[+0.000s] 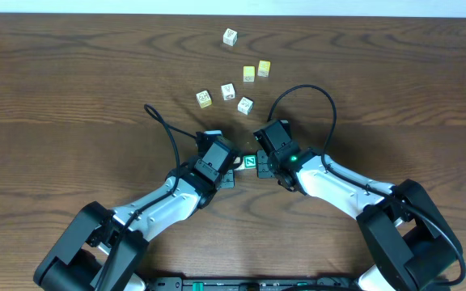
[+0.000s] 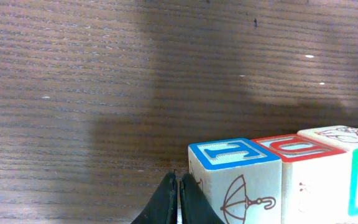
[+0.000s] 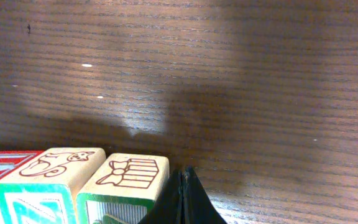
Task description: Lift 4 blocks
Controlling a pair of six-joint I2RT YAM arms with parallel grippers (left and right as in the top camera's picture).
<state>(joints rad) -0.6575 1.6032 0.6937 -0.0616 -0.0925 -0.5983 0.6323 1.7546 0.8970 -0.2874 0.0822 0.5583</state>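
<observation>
Four blocks (image 1: 249, 162) in one straight row, side by side and touching, low on the table (image 1: 71, 73) between the two arms.

Order from left wrist view: blue-edged block (image 2: 232, 168) with umbrella drawing on its side, then red-edged block (image 2: 297, 149), then a cream-topped one, green showing at frame edge. From right wrist view: green-edged block (image 3: 126, 180) with gift drawing on top at the right end, next to it green "N" block (image 3: 39, 186) with animal drawing on top.

Left gripper (image 2: 178, 186): fingers pressed together, nothing between them, tip right against the outer side of the blue-edged block. Right gripper (image 3: 183, 180): fingers likewise pressed together, nothing pinched, tip at the outer side of the green-edged block. Row thus flanked at both ends.

Cannot tell whether the row rests on the table or hangs clear of it.

Farther up the table, well apart from the row: two yellow cubes (image 1: 256, 71), one white cube (image 1: 230, 36), three pale cubes (image 1: 228, 90) in a loose cluster.
</observation>
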